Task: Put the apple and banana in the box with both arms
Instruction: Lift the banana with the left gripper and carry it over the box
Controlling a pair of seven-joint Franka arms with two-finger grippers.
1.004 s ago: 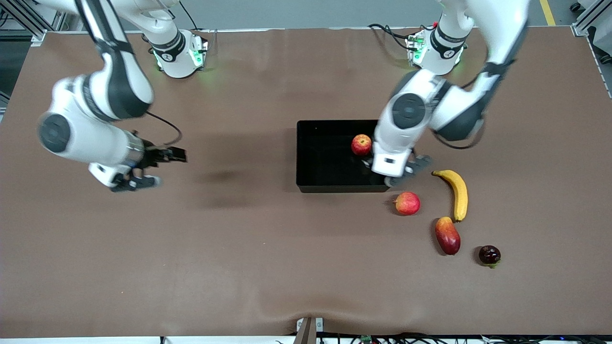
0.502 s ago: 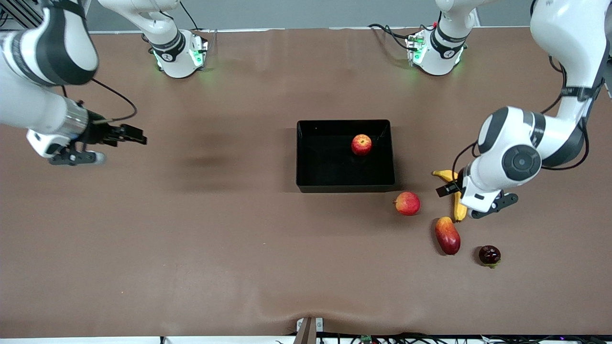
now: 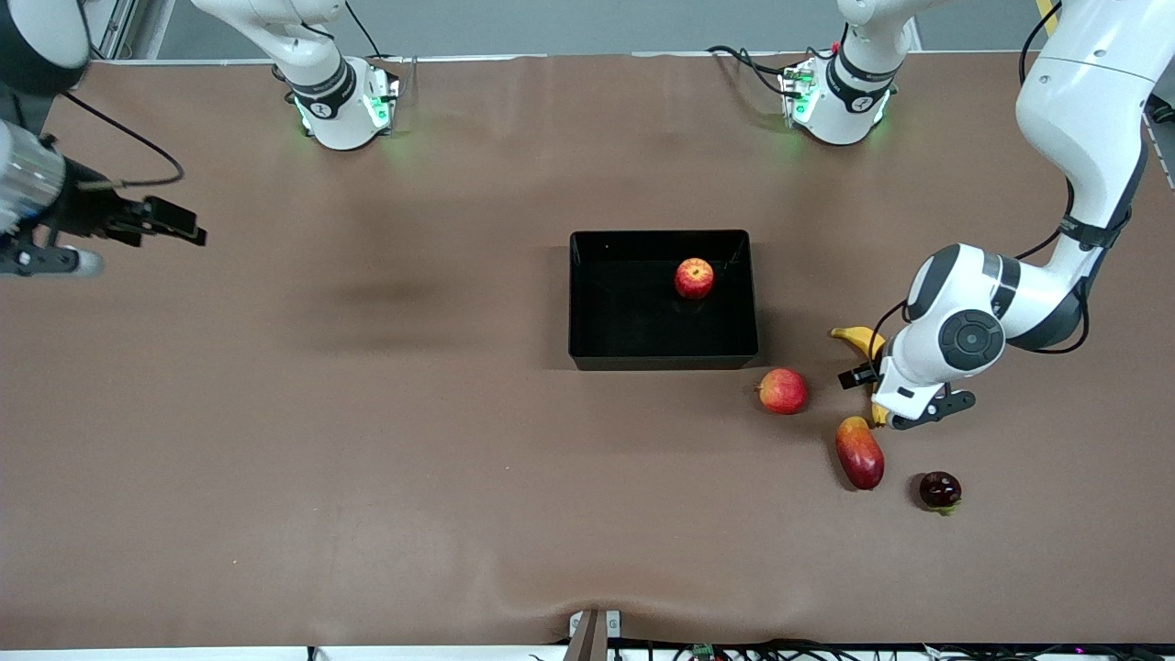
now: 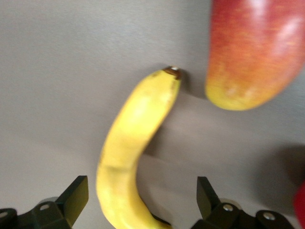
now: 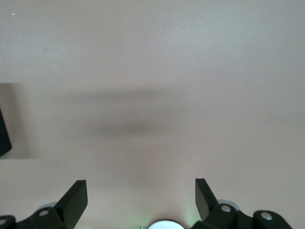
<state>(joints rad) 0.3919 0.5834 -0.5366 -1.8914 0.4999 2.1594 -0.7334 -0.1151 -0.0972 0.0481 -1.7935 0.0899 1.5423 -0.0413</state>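
1. The apple lies inside the box, in the part toward the left arm's end of the table and toward the robots' bases.
2. The banana lies on the table outside the box, toward the left arm's end, mostly covered by the left arm's wrist in the front view; only its stem end and a bit of its tip show there.
3. The left gripper hangs low over the banana, its fingers spread wide apart with the fruit's curved body between them (neither pad touches the peel).
4. Just beside the banana's dark tip lies a red-orange mango, also seen in the front view, nearer the camera than the banana.
5. A pink-red round fruit sits near the box's corner, and a small dark fruit lies beside the mango toward the left arm's end.
6. The right gripper is up over bare table at the right arm's end, well apart from the box, fingers spread and holding nothing.
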